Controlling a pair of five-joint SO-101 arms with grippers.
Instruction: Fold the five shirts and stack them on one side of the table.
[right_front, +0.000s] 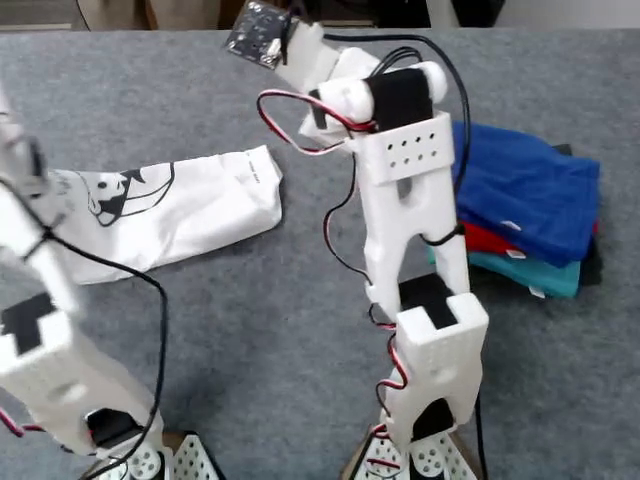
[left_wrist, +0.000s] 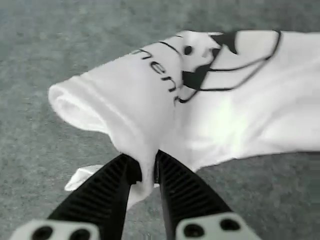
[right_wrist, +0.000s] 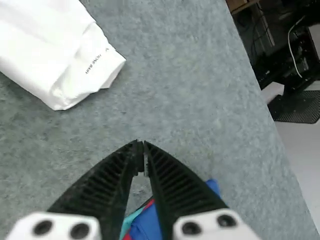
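Overhead, the white shirt (right_front: 170, 215) lies left of centre, with the folded stack (right_front: 525, 215) at the right. Left wrist: the left gripper (left_wrist: 147, 172) pinches the shirt's folded edge; so thin a hold may slip and undo the fold. Right wrist: the right gripper (right_wrist: 143, 155) has its jaws together and empty, near the stack.

Left claw (left_wrist: 148, 169) pinches white shirt (left_wrist: 240, 100); right claw (right_wrist: 140, 148) closed, arm outstretched.

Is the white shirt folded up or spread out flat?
Partly folded: the white shirt is doubled into a long strip, its edge pinched in the left gripper.
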